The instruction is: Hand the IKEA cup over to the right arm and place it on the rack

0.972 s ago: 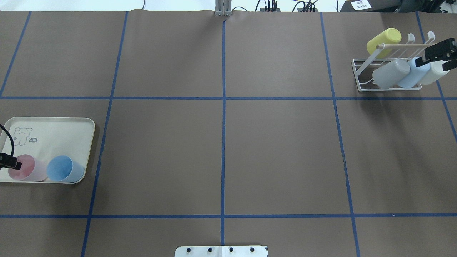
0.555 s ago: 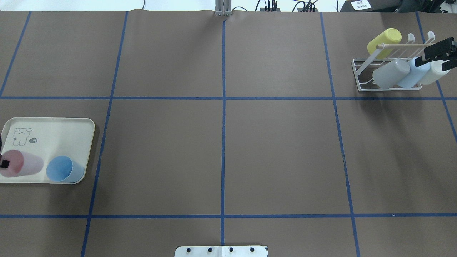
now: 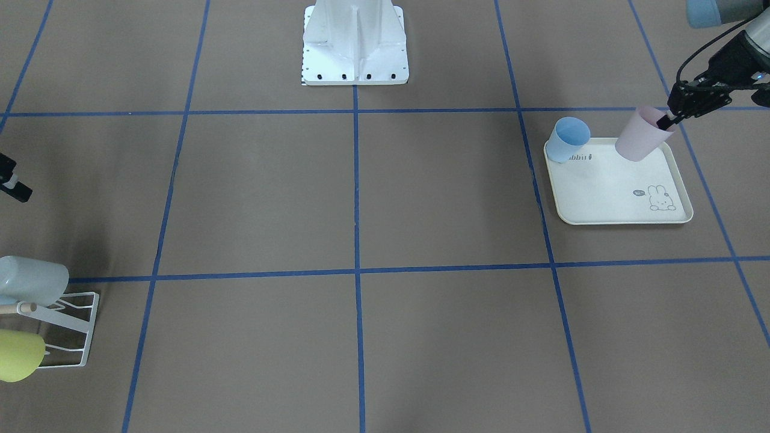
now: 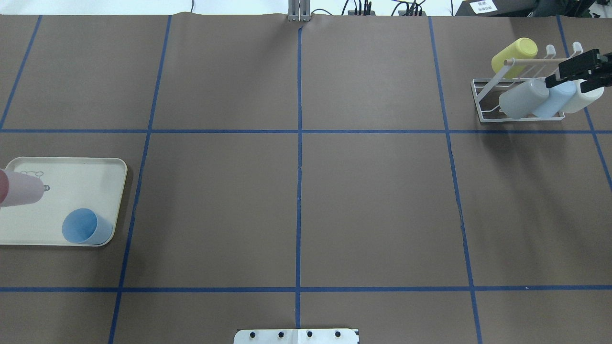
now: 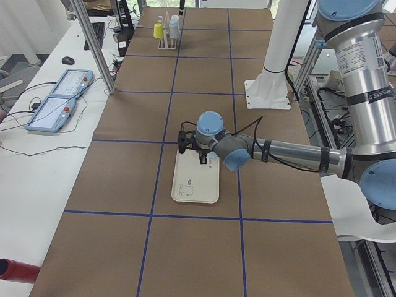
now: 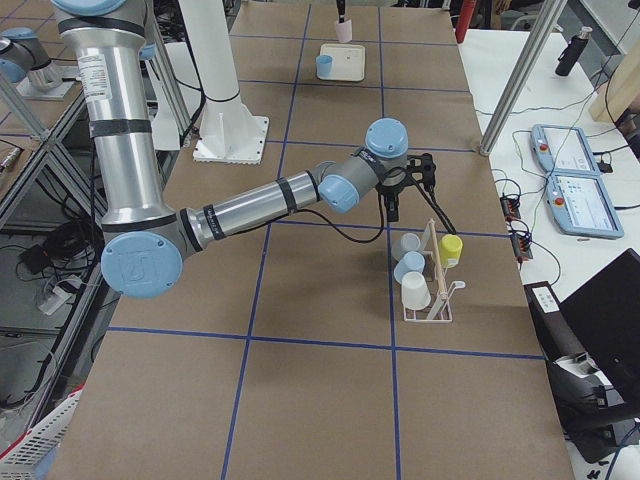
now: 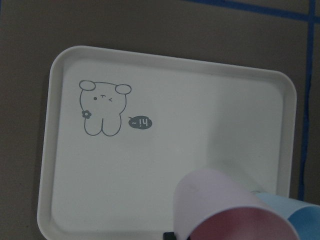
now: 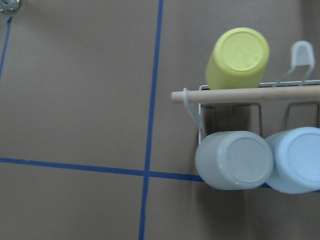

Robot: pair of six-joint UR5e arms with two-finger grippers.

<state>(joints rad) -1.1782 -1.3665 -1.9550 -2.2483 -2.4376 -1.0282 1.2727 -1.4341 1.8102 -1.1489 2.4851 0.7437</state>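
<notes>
Step in hand: pickup, judged nearly complete. The pink cup (image 3: 640, 137) hangs tilted at the upper right of the front-facing view and appears raised off the tray (image 3: 619, 221).
Left gripper (image 3: 666, 122): clamped on the pink cup's rim, with one finger inside the mouth.
Right gripper (image 4: 576, 71): at the upper right of the overhead view, above the rack (image 4: 483, 102). It is wide open.
Next move: judged to be carrying the cup toward the centre of the counter (image 4: 373, 205). The right gripper must come away from the rack to meet it, and the cup wall must be presented free for a second grasp.
Rack state: the front row carries the grey cup (image 4: 523, 98), the light blue cup (image 4: 554, 100) and the white cup (image 4: 585, 95). The yellow cup (image 4: 514, 56) sits behind the wooden dowel (image 4: 535, 60). Bare prongs (image 4: 577, 46) show beside it.
Edges: the blue cup (image 4: 86, 227) stands near the tray's lower right corner, apart from the held cup. The pink cup lies at the overhead view's left border, partly cut off.
Open room: the middle squares of the counter separate tray and rack, which are well apart.
</notes>
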